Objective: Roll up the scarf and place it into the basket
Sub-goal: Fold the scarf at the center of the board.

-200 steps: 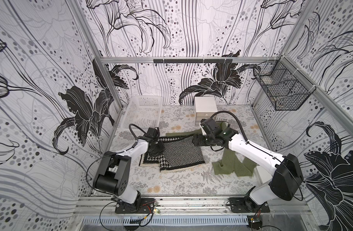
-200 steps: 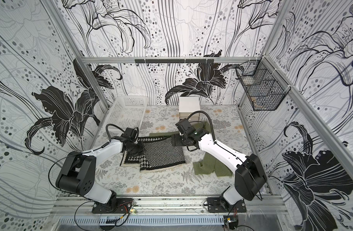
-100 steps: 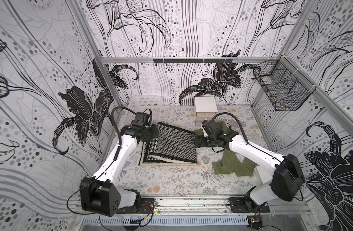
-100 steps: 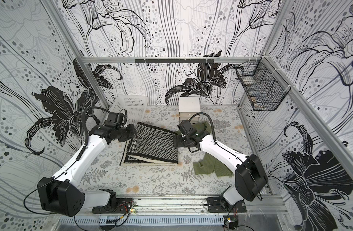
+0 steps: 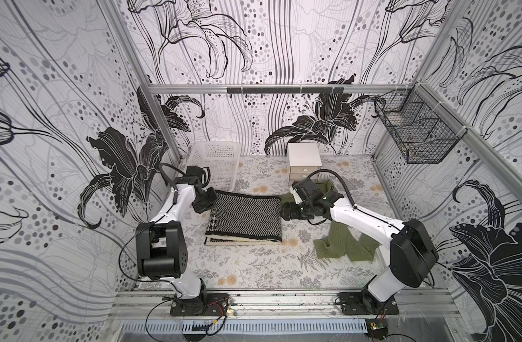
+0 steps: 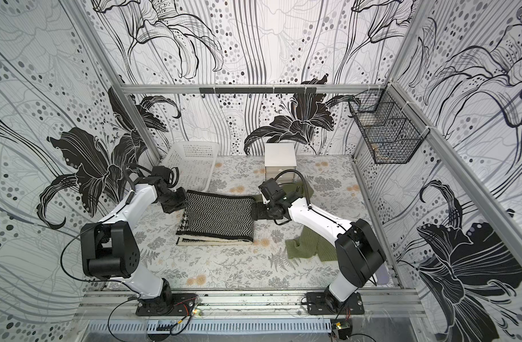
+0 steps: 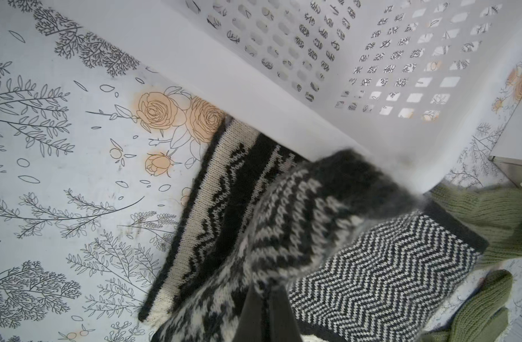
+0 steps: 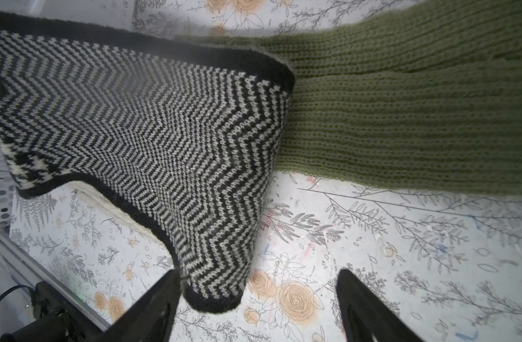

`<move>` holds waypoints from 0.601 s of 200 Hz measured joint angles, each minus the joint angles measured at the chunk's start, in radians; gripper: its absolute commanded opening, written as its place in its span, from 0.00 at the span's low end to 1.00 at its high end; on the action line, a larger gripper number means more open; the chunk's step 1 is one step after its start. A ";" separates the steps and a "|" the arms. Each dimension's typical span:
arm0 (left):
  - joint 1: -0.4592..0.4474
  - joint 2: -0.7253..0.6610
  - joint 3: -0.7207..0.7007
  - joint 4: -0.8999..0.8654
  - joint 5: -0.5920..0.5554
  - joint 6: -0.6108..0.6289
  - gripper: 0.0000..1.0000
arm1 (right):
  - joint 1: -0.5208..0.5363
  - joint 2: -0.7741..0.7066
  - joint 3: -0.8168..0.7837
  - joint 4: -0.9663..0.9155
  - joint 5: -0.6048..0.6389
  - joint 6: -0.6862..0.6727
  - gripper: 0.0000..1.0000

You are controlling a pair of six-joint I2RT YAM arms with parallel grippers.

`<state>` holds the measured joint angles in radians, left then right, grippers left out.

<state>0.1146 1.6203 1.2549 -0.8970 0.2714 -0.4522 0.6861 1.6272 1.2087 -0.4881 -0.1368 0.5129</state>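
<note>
The left gripper [image 5: 208,204] is pinched together on the scarf [image 5: 245,216] at its left edge and holds a fold raised. The basket [image 5: 215,144] stands just beyond this gripper, and in the left wrist view its rim [image 7: 253,74] almost meets the raised knit. The right gripper [image 5: 286,211] has its jaws wide apart at the opposite edge. In the right wrist view a black-bordered corner of the scarf [image 8: 135,118] lies between its fingers [image 8: 165,296], unclamped. A green scarf [image 5: 342,245] lies beneath and behind it, and a drawer unit [image 5: 304,154] is just beyond. Bare table [image 5: 253,266] lies open on the near side of both grippers. The scarf is a black-and-cream chevron knit, folded in flat layers between the grippers, with cream showing at its near edge. The raised fold is blurred, and the right arm hides part of the green scarf.
</note>
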 measured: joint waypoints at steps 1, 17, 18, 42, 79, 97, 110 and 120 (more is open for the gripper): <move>0.002 0.000 0.000 0.000 0.001 0.000 0.26 | 0.000 0.001 0.001 0.000 0.000 0.000 0.82; 0.025 -0.002 -0.001 -0.002 -0.001 -0.002 0.84 | 0.013 0.024 0.021 0.003 -0.016 -0.012 0.79; 0.026 -0.003 -0.001 -0.002 -0.002 -0.003 0.86 | 0.015 0.027 0.023 0.003 -0.019 -0.014 0.79; 0.088 -0.046 -0.013 -0.009 -0.032 -0.008 0.98 | 0.042 0.095 0.072 0.025 -0.040 -0.021 0.81; 0.120 -0.148 -0.040 -0.024 -0.024 0.000 1.00 | 0.048 0.195 0.064 0.065 -0.044 -0.004 0.82; 0.116 -0.203 -0.095 -0.027 -0.006 0.000 1.00 | 0.049 0.235 0.040 0.088 -0.056 0.014 0.28; 0.115 -0.220 -0.112 -0.037 0.002 0.000 1.00 | 0.052 0.244 0.006 0.108 -0.063 0.023 0.00; 0.115 -0.223 -0.116 -0.039 0.008 0.000 1.00 | 0.055 0.236 -0.029 0.116 -0.065 0.027 0.00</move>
<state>0.2298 1.3972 1.1385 -0.9363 0.2798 -0.4522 0.7414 1.8629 1.1793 -0.3725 -0.2020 0.5400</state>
